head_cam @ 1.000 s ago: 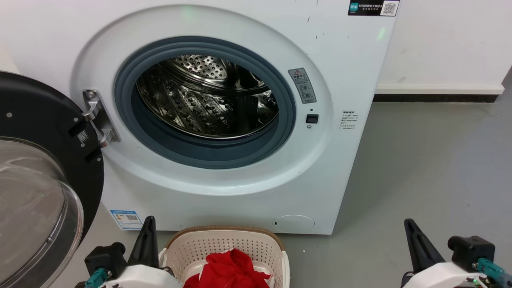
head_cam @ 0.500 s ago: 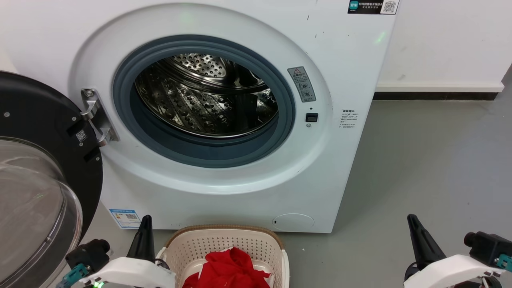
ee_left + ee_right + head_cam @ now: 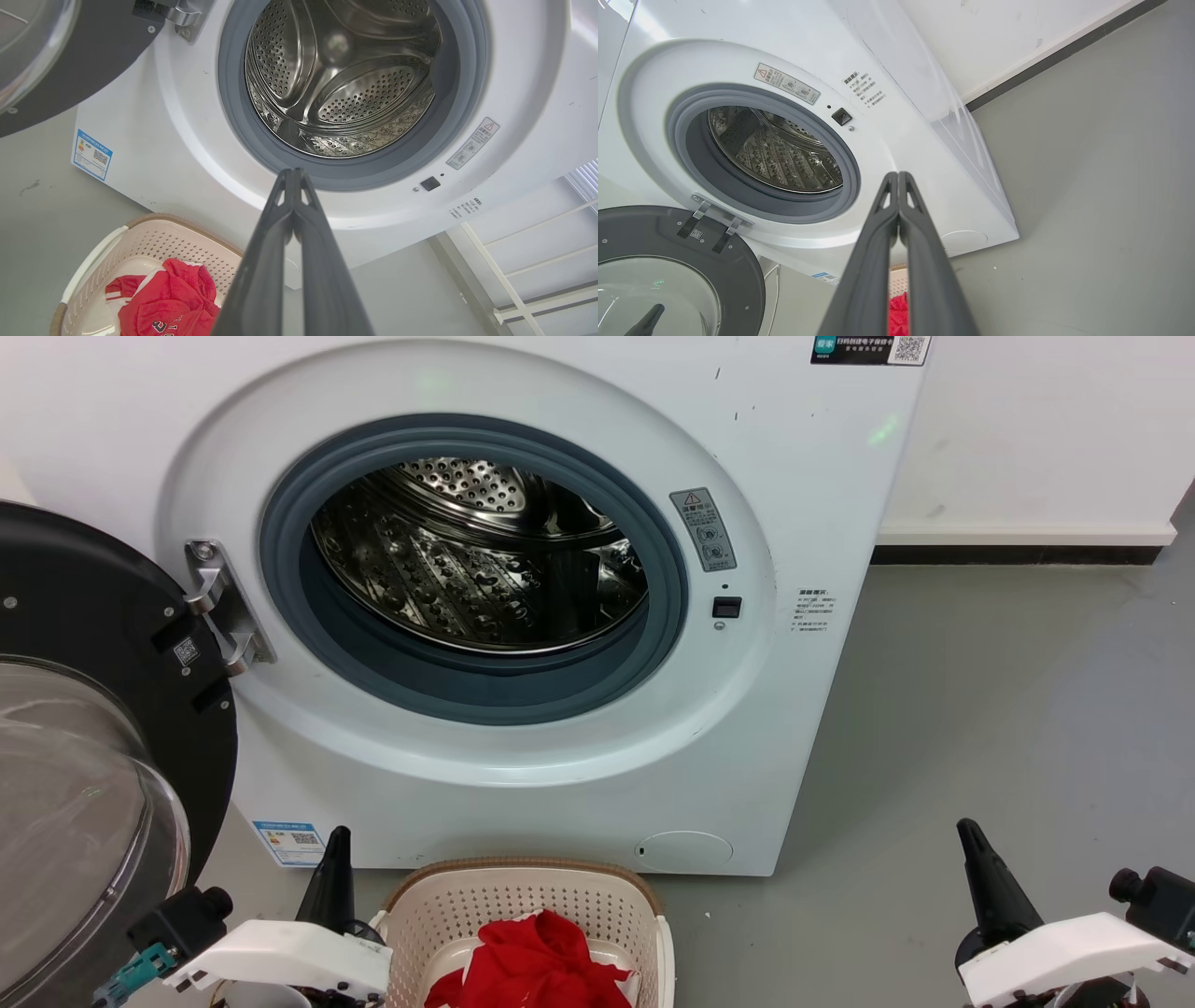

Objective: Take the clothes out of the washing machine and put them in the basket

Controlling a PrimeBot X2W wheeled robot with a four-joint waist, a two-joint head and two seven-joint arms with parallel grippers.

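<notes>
The red clothes are heaped in the basket, about the middle of it, with some white trim and lettering showing on the side nearer the left arm. Nothing else is in there that I can spot. The basket sits on the floor, tucked right up against the bottom front edge of the washing machine, pretty much under the porthole.

The door hangs wide open off to the left, and the drum looks bare, just shiny perforated steel. The lowest bit behind the grey rubber rim is partly hidden though, so I wouldn't swear to it.

The left claw is just beside the basket's left side and the right claw is well off to the right over bare floor. Both have their fingers pressed together with nothing between them.

My read is the unloading is basically finished and the arms are parked. If anything's next, it calls for a look into the drum's bottom front for a straggler. Otherwise it's done.
</notes>
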